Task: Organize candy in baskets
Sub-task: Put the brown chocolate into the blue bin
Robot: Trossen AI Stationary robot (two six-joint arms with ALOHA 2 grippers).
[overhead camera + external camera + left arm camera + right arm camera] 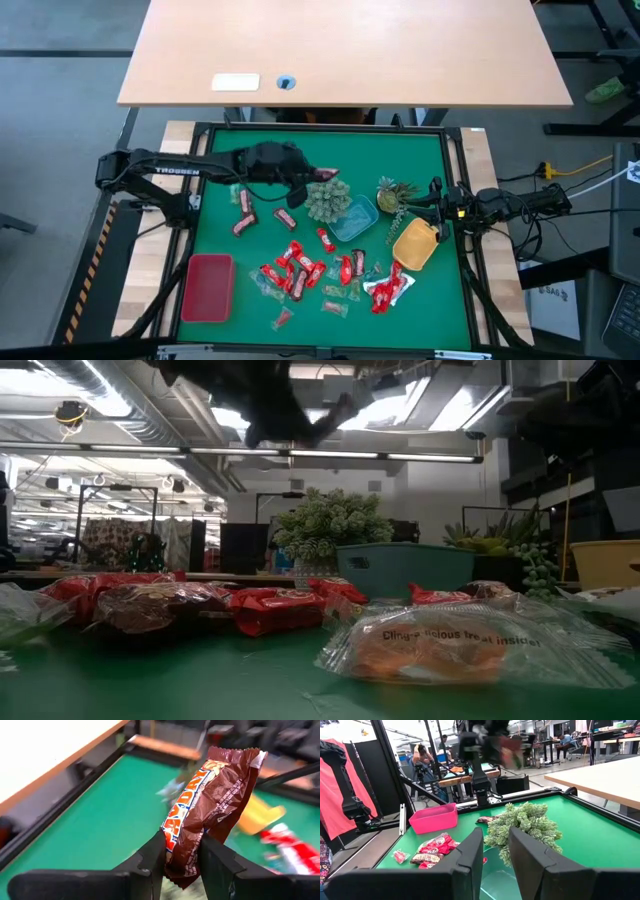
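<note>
Above spiky plant [327, 198]: left end effector [318, 176], clamped on brown candy bar [207, 805].
Beside yellow basket [415, 243]: right end effector [408, 207], fingers parted, empty.

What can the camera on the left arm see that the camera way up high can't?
Only the left wrist view shows the left hand squeezing a dark brown candy bar and the writing on its wrapper. Only the high view shows the red basket, the blue basket and the right hand waiting by the plants. Both show the green table and the yellow basket.
</note>
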